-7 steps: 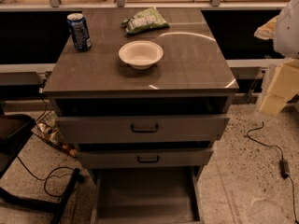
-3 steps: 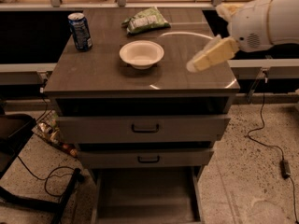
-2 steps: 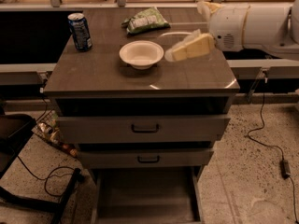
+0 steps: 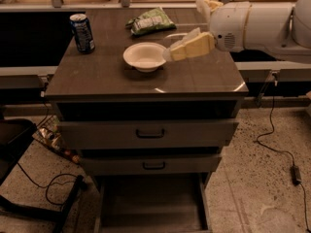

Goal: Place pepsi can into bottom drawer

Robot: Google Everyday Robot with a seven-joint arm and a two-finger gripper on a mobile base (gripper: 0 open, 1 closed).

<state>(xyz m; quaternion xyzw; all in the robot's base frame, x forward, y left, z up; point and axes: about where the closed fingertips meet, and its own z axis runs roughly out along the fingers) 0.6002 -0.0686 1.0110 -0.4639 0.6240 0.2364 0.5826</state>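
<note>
The pepsi can (image 4: 82, 33) stands upright at the back left corner of the cabinet top (image 4: 97, 79). The bottom drawer (image 4: 151, 208) is pulled out at the foot of the cabinet, and its flat grey floor is bare. My gripper (image 4: 171, 53) hangs over the middle of the cabinet top on a white arm that comes in from the right. Its tip is high above the top, in line with the right rim of a white bowl (image 4: 143, 56) in the view. It is well to the right of the can and holds nothing that I can see.
A green snack bag (image 4: 150, 21) lies at the back of the top. The two upper drawers (image 4: 148, 132) are slightly ajar, with dark handles. Cables trail on the speckled floor at the left (image 4: 48, 188) and right (image 4: 282, 149). A dark chair base (image 4: 29, 208) stands at lower left.
The arm has come in from the right and swung left across the cabinet top, so the gripper tip is now high above the top, in line with the bowl's right rim in the view. The can, bowl and bag have not moved.
</note>
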